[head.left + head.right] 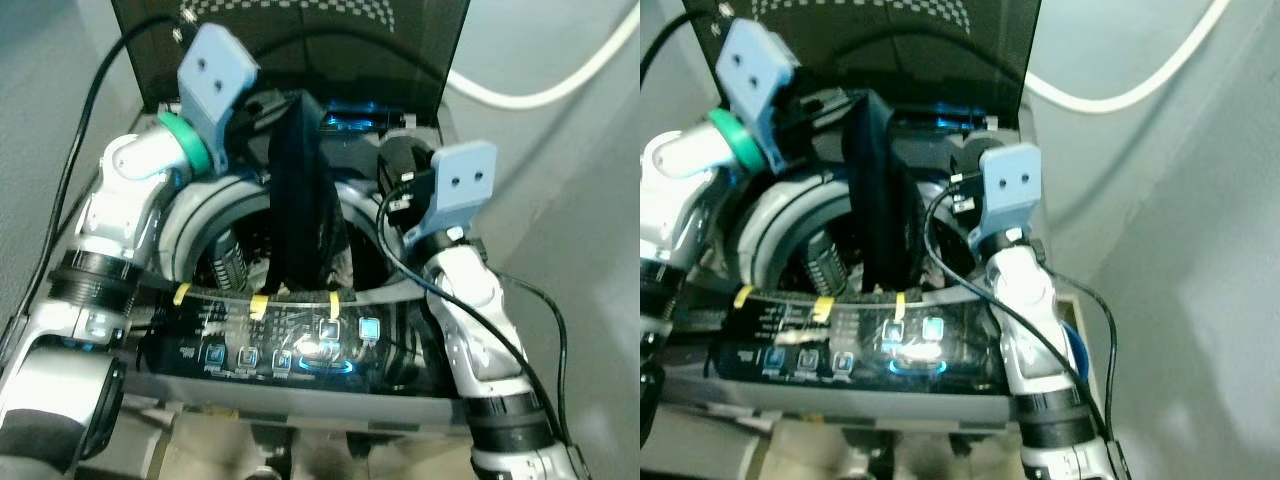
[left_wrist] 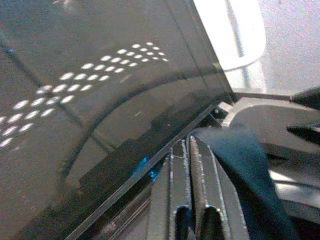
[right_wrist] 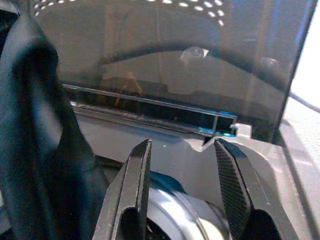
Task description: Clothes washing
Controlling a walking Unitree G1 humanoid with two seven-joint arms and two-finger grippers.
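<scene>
Left eye view looks down on a top-loading washing machine (image 1: 300,395) with its dark tinted lid (image 1: 290,40) raised upright at the back and a lit control panel (image 1: 290,350) along the near edge, where several blue buttons glow. A long dark garment (image 1: 300,200) hangs from the left gripper (image 2: 189,150) above the middle of the open drum (image 1: 200,230), its lower end trailing down into the tub. In the left wrist view the two black fingers (image 2: 172,190) lie pressed together side by side, with the dark cloth pinched at them and spilling off to one side, and the lid's dotted pattern reflects light just beyond. The right gripper (image 3: 182,165) hovers over the right rear part of the opening, near the hanging garment but apart from it; in the right wrist view its fingers stand clearly apart with nothing between them, pointing toward the lid's hinge edge and the pale grey rim (image 3: 180,155) of the machine, with the garment beside one finger. A white hose (image 1: 540,85) curves across the grey wall behind the machine, and black cables (image 1: 90,110) loop from both arms
</scene>
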